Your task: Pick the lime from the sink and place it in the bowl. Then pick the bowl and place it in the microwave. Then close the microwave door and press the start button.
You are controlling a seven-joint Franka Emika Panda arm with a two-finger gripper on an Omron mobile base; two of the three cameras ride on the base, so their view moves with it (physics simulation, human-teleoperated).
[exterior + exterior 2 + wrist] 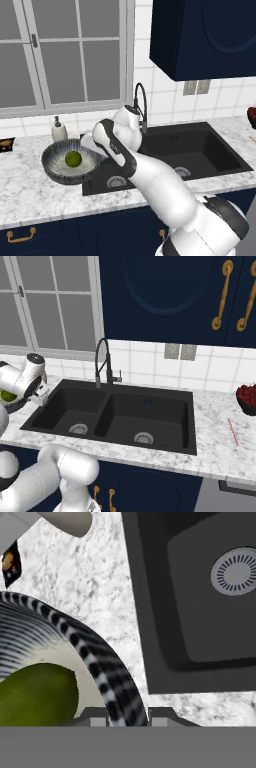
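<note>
Hand view: tool [128, 719] pinches bowl [107, 677] rim, lime [37, 694] inside.

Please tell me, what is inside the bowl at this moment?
The lime lies inside the bowl, on its pale inner surface. The gripper is closed on the bowl's rim, and the arm covers the right edge of the bowl, so that part cannot be checked.

Lime [73, 159]: inside the bowl [56, 170].
Bowl: over the counter [30, 192], just left of the sink [200, 150].
Soap dispenser [59, 131]: behind the bowl, by the window [60, 55].
Faucet [102, 363]: behind the sink.
Fruit bowl [247, 398]: on the counter, right of the sink.
</note>
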